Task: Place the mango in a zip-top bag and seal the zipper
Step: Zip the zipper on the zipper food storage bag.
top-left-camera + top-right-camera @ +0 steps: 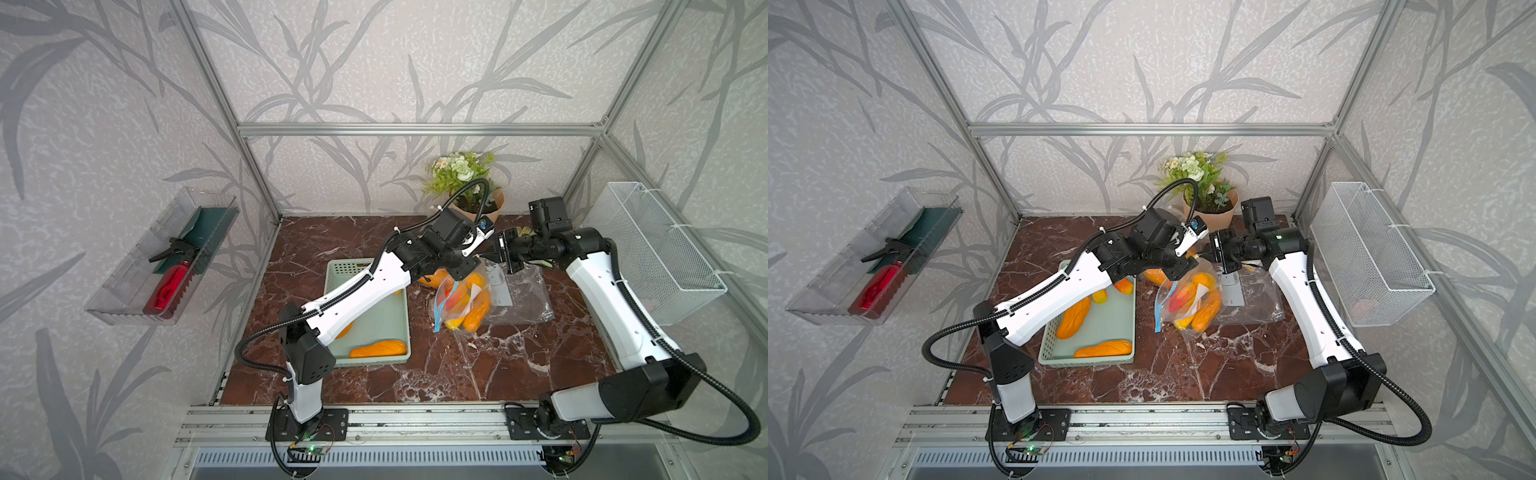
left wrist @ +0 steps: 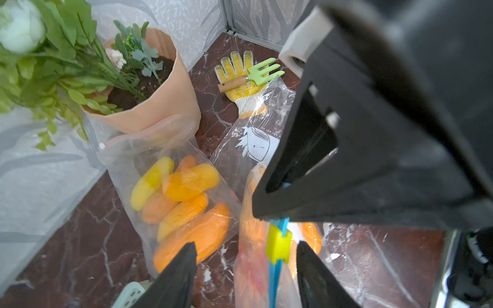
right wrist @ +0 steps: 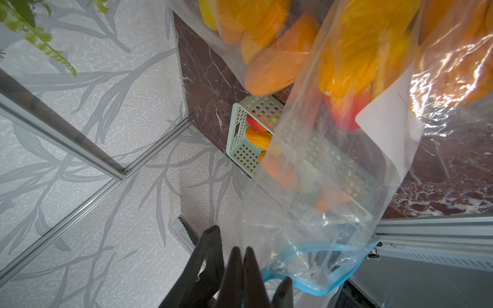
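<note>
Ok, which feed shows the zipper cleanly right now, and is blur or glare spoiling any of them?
Left wrist view: the zipper and its yellow slider look sharp between the open fingers of the left gripper, but the right gripper is a dark, out-of-focus mass over it. Right wrist view: blue strip fairly crisp, glare on the zip-top bag. In both top views: zipper tiny.

Mint-green basket (image 1: 386, 316), the landmark, holds loose mangoes (image 1: 378, 348) beneath the left arm (image 1: 357, 297). Just right of it stands the zip-top bag (image 1: 519, 291), filled with fruit, its blue zipper (image 1: 439, 313) facing the basket. Beyond the basket's far right corner, the right gripper (image 1: 496, 254) meets the bag's raised edge.
</note>
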Action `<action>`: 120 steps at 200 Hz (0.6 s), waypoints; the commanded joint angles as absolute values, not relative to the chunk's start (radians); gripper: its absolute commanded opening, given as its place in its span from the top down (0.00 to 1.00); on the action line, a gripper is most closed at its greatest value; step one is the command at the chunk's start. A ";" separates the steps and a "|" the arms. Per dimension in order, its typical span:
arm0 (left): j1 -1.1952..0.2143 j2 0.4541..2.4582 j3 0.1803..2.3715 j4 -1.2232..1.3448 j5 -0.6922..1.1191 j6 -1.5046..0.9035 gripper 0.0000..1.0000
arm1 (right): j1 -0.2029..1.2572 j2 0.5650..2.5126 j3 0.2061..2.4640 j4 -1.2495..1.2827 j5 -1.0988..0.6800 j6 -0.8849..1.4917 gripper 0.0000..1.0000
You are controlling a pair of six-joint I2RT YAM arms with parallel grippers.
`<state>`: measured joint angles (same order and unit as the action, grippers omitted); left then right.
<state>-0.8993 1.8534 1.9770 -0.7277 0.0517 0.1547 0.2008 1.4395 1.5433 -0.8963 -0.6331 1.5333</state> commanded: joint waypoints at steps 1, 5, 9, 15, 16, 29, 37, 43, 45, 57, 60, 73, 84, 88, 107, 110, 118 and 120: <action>-0.889 1.844 2.004 -0.722 0.082 0.194 0.53 | 0.198 1.419 1.555 -0.914 -0.635 1.517 1.00; -0.888 1.848 2.013 -0.730 0.085 0.198 0.56 | 0.199 1.420 1.555 -0.913 -0.635 1.518 1.00; -0.887 1.854 2.019 -0.735 0.085 0.200 0.59 | 0.199 1.420 1.554 -0.911 -0.635 1.518 1.00; -0.887 1.860 2.029 -0.741 0.085 0.204 0.60 | 0.199 1.421 1.555 -0.911 -0.635 1.519 1.00; -0.888 1.862 2.031 -0.741 0.084 0.204 0.60 | 0.199 1.422 1.556 -0.911 -0.635 1.519 1.00; -0.887 1.869 2.040 -0.738 0.087 0.206 0.59 | 0.199 1.424 1.560 -0.913 -0.637 1.516 1.00; -0.888 1.871 2.047 -0.735 0.090 0.208 0.57 | 0.200 1.425 1.563 -0.917 -0.637 1.513 1.00; -0.888 1.875 2.052 -0.734 0.092 0.209 0.55 | 0.199 1.425 1.563 -0.918 -0.637 1.513 1.00; -0.888 1.876 2.053 -0.735 0.093 0.208 0.55 | 0.199 1.425 1.563 -0.918 -0.637 1.514 1.00; -0.888 1.880 2.058 -0.733 0.098 0.210 0.53 | 0.199 1.428 1.561 -0.921 -0.637 1.513 1.00; -0.889 1.882 2.059 -0.734 0.100 0.211 0.53 | 0.199 1.427 1.561 -0.921 -0.637 1.513 1.00; -0.890 1.887 2.061 -0.734 0.110 0.215 0.53 | 0.199 1.427 1.561 -0.919 -0.637 1.514 1.00; -0.890 1.890 2.060 -0.736 0.113 0.215 0.56 | 0.199 1.428 1.564 -0.916 -0.638 1.517 1.00; -0.890 1.893 2.059 -0.736 0.115 0.214 0.57 | 0.200 1.429 1.567 -0.916 -0.638 1.517 1.00; -0.889 1.903 2.060 -0.739 0.132 0.213 0.65 | 0.200 1.434 1.576 -0.918 -0.640 1.517 1.00; -0.890 1.904 2.060 -0.741 0.133 0.213 0.66 | 0.199 1.435 1.577 -0.918 -0.640 1.517 1.00; -0.890 1.907 2.058 -0.740 0.133 0.212 0.68 | 0.199 1.437 1.579 -0.920 -0.641 1.517 1.00; -0.889 1.909 2.058 -0.740 0.133 0.212 0.68 | 0.199 1.437 1.581 -0.920 -0.641 1.518 1.00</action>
<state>-0.8917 1.8820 2.0285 -0.7300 0.1104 0.1909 0.2008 1.4395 1.5436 -0.9024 -0.6315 1.5246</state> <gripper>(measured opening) 0.345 0.048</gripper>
